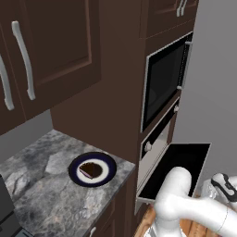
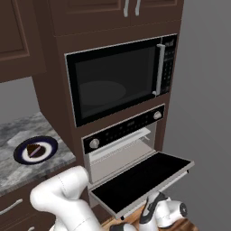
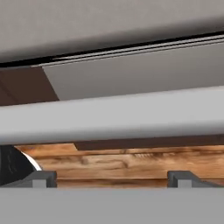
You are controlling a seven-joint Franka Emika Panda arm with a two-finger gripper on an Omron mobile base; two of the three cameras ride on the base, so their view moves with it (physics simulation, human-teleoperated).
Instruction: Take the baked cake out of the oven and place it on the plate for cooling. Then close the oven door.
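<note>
just above the spread, empty jaws runs the oven door [image 2: 142, 180] handle [image 3: 113, 116], its long axis crosswise to them; the baked cake [image 1: 90, 170] already sits on the plate [image 1: 76, 178] on the bench [image 1: 37, 185], well off to one side.

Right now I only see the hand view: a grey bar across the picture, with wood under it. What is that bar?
Observer: It looks like the handle of the oven door, which hangs dropped open below the microwave.
Visitor: Is the cake inside the oven?
Observer: No, the baked cake lies on the plate, which stands on the counter to the left of the oven.
Visitor: And where is the claw?
Observer: The claw sits low, under the door's front edge, with its jaws open and nothing between them.
</note>
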